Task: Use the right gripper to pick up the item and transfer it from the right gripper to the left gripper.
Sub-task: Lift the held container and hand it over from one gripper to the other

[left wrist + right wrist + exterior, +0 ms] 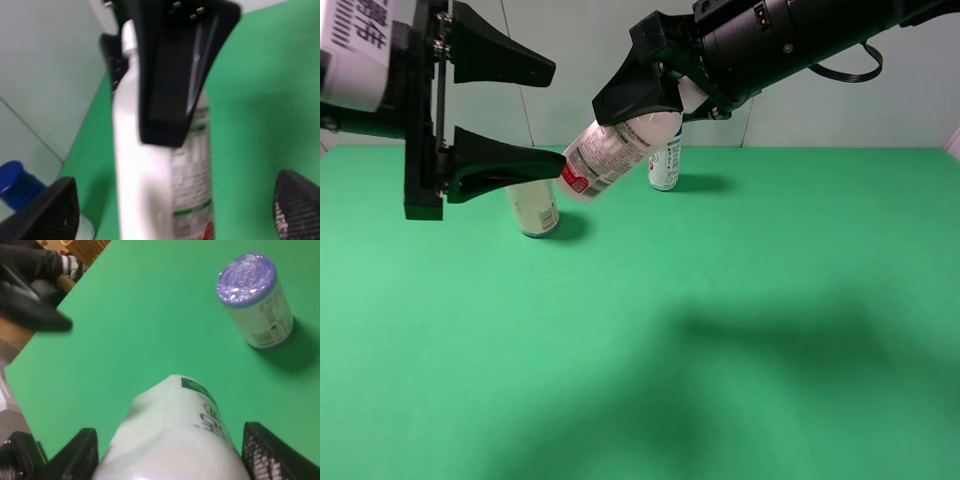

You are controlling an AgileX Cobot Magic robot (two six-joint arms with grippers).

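A white bottle (615,150) with a green and red label hangs tilted in the air above the green table (720,330). My right gripper (650,112) is shut on its upper part. The bottle's lower end points at my left gripper (546,115), which is open, with its lower fingertip (545,160) just beside that end. In the left wrist view the bottle (150,175) stands ahead between the two spread left fingertips (50,210), with a right finger (175,75) across it. In the right wrist view the bottle (175,435) fills the gap between the right fingers (272,450).
A pale bottle (534,208) stands on the table below the left gripper; its lid is purple. A second white bottle (664,162) stands behind the held one. A purple-lidded bottle (252,300) shows in the right wrist view.
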